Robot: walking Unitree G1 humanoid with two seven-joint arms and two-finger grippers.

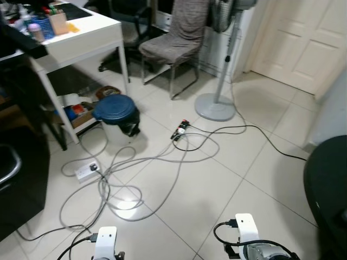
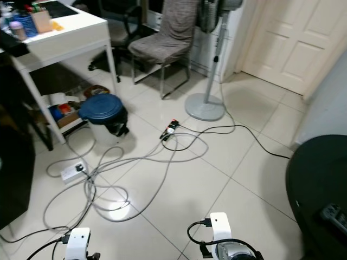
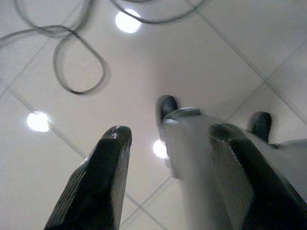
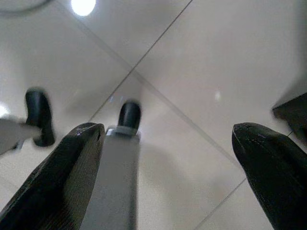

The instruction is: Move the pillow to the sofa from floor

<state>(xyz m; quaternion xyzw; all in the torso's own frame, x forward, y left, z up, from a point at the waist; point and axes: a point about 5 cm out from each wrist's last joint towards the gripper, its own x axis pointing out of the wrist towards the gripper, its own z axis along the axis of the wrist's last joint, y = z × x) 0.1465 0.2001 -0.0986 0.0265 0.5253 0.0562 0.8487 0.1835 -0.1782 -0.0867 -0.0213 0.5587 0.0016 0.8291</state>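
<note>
Both arms hang low at the bottom of the eye views, the left wrist (image 1: 105, 242) and the right wrist (image 1: 246, 233) over pale floor tiles. In the left wrist view my left gripper (image 3: 170, 132) is open, with nothing between its black fingers (image 3: 103, 177); beyond them are my grey leg and tiled floor. My right gripper (image 4: 168, 128) is open wide and empty above the tiles. A dark rounded piece of furniture (image 1: 328, 184) stands at the right edge; I cannot tell what it is.
Grey cables (image 1: 116, 189) loop across the floor ahead, with a white power strip (image 1: 87, 170) and a black plug block (image 1: 180, 129). A blue-lidded bin (image 1: 116, 116) stands by a white desk (image 1: 81, 40). Behind are a chair (image 1: 176, 46), a fan base (image 1: 215, 106) and a white door (image 1: 303, 38).
</note>
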